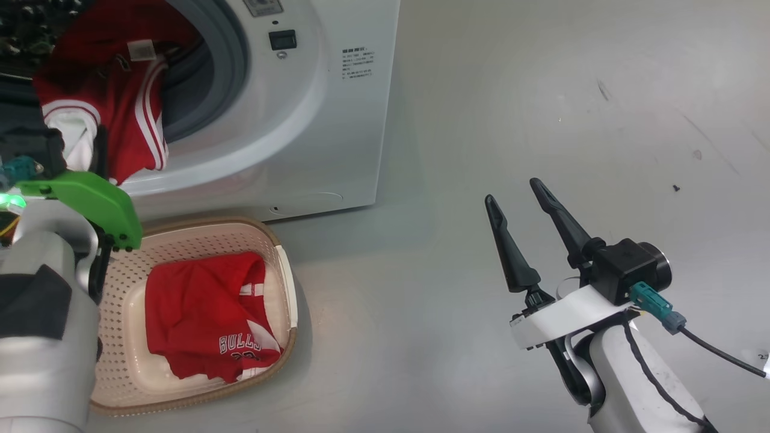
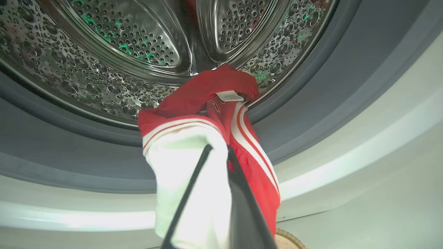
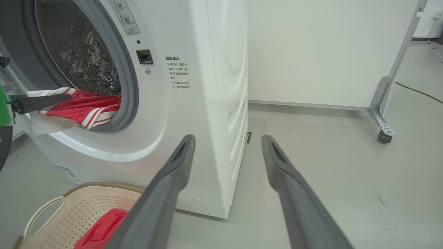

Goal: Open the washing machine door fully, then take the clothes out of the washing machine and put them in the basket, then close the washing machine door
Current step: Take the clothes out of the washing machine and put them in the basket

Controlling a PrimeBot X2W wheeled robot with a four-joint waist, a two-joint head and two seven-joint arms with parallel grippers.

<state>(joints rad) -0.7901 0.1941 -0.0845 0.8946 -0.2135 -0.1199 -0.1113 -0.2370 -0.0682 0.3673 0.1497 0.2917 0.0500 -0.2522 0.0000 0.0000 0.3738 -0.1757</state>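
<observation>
The white washing machine (image 1: 313, 120) stands at the upper left with its round opening uncovered; the washing machine door is out of view. A red jersey with white stripes (image 1: 120, 114) hangs out over the grey gasket from the steel drum (image 2: 131, 41). My left gripper (image 2: 218, 148) is shut on this garment's white and red cloth (image 2: 193, 166), just in front of the opening. The cream basket (image 1: 283, 258) sits on the floor below the opening and holds another red "BULLS" jersey (image 1: 198, 307). My right gripper (image 1: 512, 191) hangs open and empty over the floor to the right of the machine.
Grey floor (image 1: 541, 108) spreads to the right of the machine. In the right wrist view a white partition on a metal leg with a caster (image 3: 384, 135) stands at the back, and a black cable (image 3: 415, 91) lies on the floor beside it.
</observation>
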